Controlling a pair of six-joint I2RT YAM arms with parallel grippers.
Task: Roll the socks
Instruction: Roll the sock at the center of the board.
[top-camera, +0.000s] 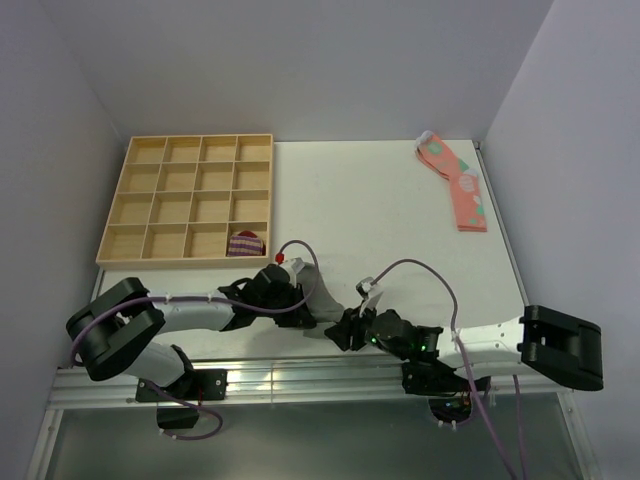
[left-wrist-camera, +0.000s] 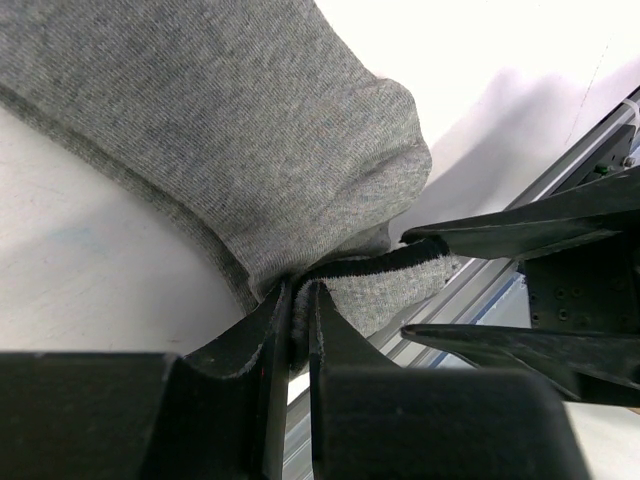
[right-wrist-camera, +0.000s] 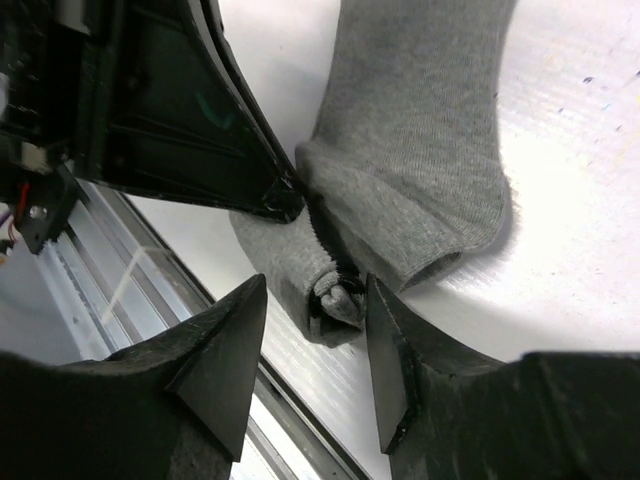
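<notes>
The grey sock (right-wrist-camera: 420, 130) lay on the white table (top-camera: 380, 220), close to its near edge, right where the two arms met. Its length ran away from both of them across the table, and its near end was bunched up almost over the metal rail (right-wrist-camera: 150, 290). The left gripper (left-wrist-camera: 300, 300) had its fingers nearly together, pinching a fold of the knit at that near end. The right gripper (right-wrist-camera: 316, 282) faced it from the other side with its fingers apart, straddling the bunched end without clamping it, as far as I could tell. Both were equally close, each at the same end of the sock. To my eye, any roll had to travel along the sock's length, away from the rail, with the right fingers closing first.
</notes>
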